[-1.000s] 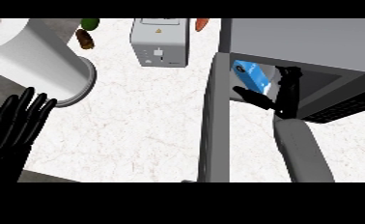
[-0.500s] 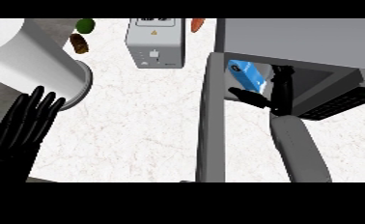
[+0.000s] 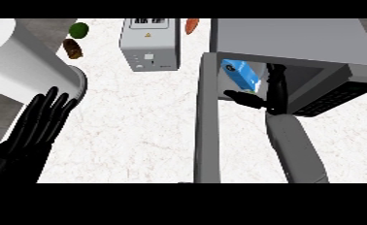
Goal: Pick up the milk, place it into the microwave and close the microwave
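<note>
Since half a second ago the right hand [image 3: 267, 98] has drawn back a little from the blue and white milk carton [image 3: 240, 74], so that its thumb now points left below the carton's lower end and a sliver of space shows between them; a second ago the fingers lay closer against the carton. The hand's fingers are straight and spread, holding nothing. The carton has stayed where it was, inside the open cavity of the grey box-shaped microwave [image 3: 287, 37], just up and left of the right hand.

The carton lies tilted, its long side running from upper left to lower right, bright blue with a white patch and a small dark mark near its upper end. The microwave's grey door [image 3: 206, 122] stands swung open, just left of the right hand and forearm.

The left hand [image 3: 32, 127] rests open, fingers up, at the lower left edge (it has shifted to the right), over the white speckled bench [image 3: 136, 122].
</note>
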You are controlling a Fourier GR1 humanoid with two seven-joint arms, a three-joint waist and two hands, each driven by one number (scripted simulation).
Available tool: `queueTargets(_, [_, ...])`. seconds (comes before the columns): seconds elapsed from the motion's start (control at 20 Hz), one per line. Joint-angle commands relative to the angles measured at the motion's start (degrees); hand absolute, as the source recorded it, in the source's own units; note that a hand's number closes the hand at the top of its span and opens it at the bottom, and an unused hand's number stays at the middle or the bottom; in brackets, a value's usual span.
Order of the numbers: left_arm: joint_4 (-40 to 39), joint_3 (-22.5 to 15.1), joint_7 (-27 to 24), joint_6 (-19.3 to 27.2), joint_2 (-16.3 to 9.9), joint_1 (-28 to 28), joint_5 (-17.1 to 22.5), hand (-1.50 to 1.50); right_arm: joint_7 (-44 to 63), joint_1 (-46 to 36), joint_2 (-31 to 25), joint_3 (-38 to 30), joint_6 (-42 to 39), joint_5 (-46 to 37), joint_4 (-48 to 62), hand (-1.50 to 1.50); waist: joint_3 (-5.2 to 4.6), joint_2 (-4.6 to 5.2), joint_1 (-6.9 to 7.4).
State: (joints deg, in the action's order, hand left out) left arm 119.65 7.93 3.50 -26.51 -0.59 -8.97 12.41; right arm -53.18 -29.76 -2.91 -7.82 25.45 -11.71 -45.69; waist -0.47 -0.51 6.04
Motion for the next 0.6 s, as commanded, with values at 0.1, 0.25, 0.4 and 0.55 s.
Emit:
queueTargets(0.1, [-2.0, -2.4, 0.2, -0.3, 0.4, 0.0, -2.0, -1.5, 13.1, -5.6, -0.7, -3.7, -8.4, 5.9, 9.1, -1.5, 0.58, 2.04, -1.83])
queueTargets(0.25, [-3.9, -2.7, 0.1, -1.5, 0.0, 0.3, -1.1, -1.5, 11.9, -5.0, -1.0, -3.3, -12.1, 7.0, 9.8, -1.5, 0.53, 1.87, -2.78])
queueTargets(0.4, [-4.6, -4.5, -0.6, -1.6, 0.4, 1.4, -2.9, -1.5, 10.2, -3.9, -0.1, -3.0, -14.0, 7.8, 10.9, -1.5, 0.55, 1.72, -3.47])
queueTargets(0.55, [-7.2, -6.5, -1.0, -4.5, -1.0, 1.8, -4.1, -1.5, 11.3, -3.9, 0.5, -2.9, -15.8, 8.9, 10.4, -1.5, 0.47, 1.37, -4.59])
